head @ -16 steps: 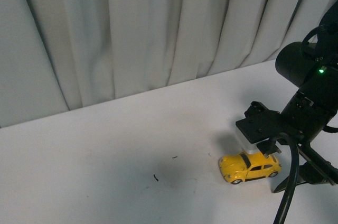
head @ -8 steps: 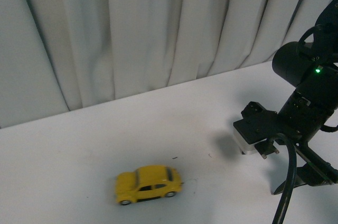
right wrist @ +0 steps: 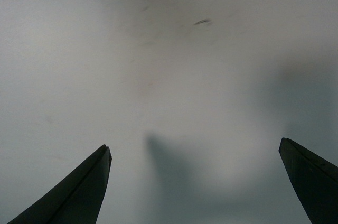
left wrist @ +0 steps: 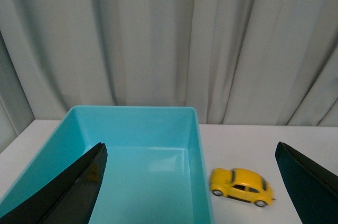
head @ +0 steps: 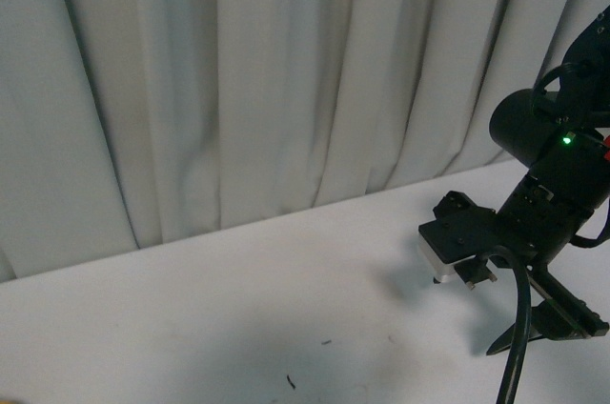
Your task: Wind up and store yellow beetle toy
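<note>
Left gripper (left wrist: 190, 146) — glossy yellow beetle toy (left wrist: 242, 186)

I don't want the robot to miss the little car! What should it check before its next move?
1. Yellow beetle toy found: ok, the left wrist view shows it on the white table, beside the blue box and outside it.
2. Toy on its wheels: ok.
3. Left tool open and empty: ok.
4. Right tool open and empty: ok, only bare table lies below it.
5. Room in the box: ok, the part that shows is empty.
6. Front view sees the toy: not ok, it is out of that picture.
</note>
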